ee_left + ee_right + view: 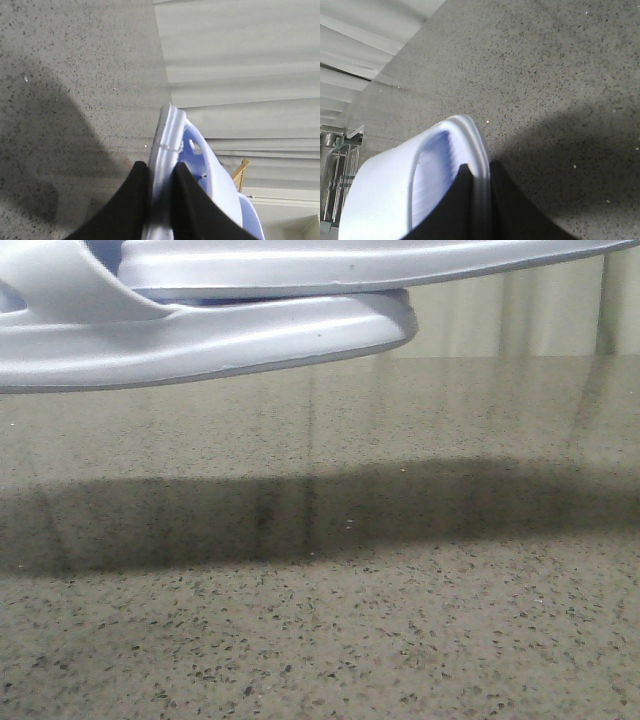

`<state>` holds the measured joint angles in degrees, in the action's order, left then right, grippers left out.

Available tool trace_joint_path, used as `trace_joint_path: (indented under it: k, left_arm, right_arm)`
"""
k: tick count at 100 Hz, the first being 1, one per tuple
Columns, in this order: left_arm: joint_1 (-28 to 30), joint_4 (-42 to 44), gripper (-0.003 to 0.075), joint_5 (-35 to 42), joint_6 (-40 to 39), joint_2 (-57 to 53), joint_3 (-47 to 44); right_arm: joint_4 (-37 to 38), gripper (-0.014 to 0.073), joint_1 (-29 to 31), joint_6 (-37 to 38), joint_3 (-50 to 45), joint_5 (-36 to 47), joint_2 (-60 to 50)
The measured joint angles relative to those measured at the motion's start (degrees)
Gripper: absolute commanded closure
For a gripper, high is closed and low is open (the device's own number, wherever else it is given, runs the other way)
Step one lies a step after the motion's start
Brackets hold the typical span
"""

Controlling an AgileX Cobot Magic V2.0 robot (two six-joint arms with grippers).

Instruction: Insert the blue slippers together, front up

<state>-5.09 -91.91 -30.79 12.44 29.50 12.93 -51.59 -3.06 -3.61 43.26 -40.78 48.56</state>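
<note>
Up at twelve o'clock in the front view, right against the lens, hang the blue slippers (200,340), pale blue-white foam, well clear of the counter (320,640). One thick sole lies nearly level from the left edge out to a rounded end near centre, and the second slipper (330,265) sits stacked on it, its sole running off toward one o'clock. Between the two a sliver of deeper blue shows. At eleven o'clock a wide strap (60,285) arches off the lower one. Their long shadow (300,520) lies in a dark band across the speckled grey stone below.

My left gripper (161,200) is clenched on a slipper edge: the two black fingers (131,205) press either side of a pale rim (167,135) that rises between them toward twelve o'clock in the left wrist view. The rim shows doubled, two ridges side by side. Beyond it, at four o'clock, the strap's side (200,155) is smooth and solid.

My right gripper (477,200) is likewise grasping a slipper, jaws closed with a thin pale edge (479,150) pinched between dark fingers (507,210). From that wrist the slipper curves away toward nine o'clock, a smooth whitish outer wall (375,200) around a bluer hollow (435,170) with fine ribbing across it.

Behind everything stands a pale curtain (240,60), and a metal rack (335,170) peeks in at the right wrist view's nine o'clock edge.
</note>
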Motion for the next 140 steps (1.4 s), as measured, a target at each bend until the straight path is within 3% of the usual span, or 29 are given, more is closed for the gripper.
trace_joint_path:
  k: [36, 71, 140]
  left_arm:
    - [0.0, -1.0, 0.0704, 0.0, 1.1, 0.0, 0.0]
    - [0.0, -1.6, 0.0704, 0.8, 1.2, 0.0, 0.0]
    - [0.2, -1.9, 0.0704, 1.7, 2.1, 0.0, 0.0]
  right_arm:
    - [-9.6, 0.0701, 0.0, -8.5, 0.0, -1.3, 4.3]
    - [-14.3, 0.0701, 0.1, -14.2, 0.0, -3.3, 7.7]
    - [-16.3, 0.0701, 0.3, -21.1, 0.1, -9.7, 10.2]
